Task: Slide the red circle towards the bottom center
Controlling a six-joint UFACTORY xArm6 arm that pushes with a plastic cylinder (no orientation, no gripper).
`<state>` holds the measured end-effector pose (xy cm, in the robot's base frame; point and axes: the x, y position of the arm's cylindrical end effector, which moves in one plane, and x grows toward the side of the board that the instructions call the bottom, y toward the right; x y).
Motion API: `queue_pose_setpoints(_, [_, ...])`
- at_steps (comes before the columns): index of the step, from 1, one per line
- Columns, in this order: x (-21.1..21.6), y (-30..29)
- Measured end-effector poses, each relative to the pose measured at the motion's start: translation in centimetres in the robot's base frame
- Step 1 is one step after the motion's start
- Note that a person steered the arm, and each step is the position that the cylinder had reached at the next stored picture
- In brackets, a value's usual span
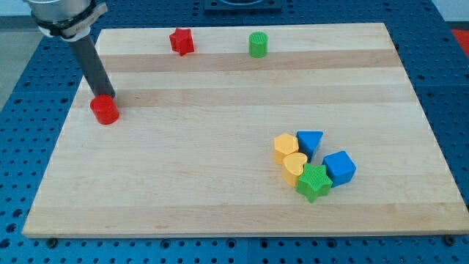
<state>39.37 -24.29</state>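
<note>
arm: cut off by the view's top edge, only its lowest part shows
my tip: very end right at the red circle's top edge, contact can't be confirmed
blue triangle: lower left partly covered by the yellow blocks
yellow heart: lower right hidden behind green star
blue cube: lower left corner overlapped by the green star
board: bottom corners close to the frame edge, blue table cut off on all sides

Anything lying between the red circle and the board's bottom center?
Nothing: the camera view shows bare wood from the red circle to the bottom centre. My tip touches its top side.
</note>
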Motion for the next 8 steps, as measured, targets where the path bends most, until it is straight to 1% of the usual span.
queue_pose_setpoints(1, [1.9,-0.8])
queue_pose_setpoints(2, [1.5,-0.6])
queue_pose_setpoints(3, [2.5,-0.3])
queue_pose_setpoints(4, [3.9,-0.3])
queue_pose_setpoints(5, [6.8,-1.5])
queue_pose_setpoints(6, [8.5,-0.3])
queue_pose_setpoints(7, [10.1,4.1])
queue_pose_setpoints(8, [13.7,7.6])
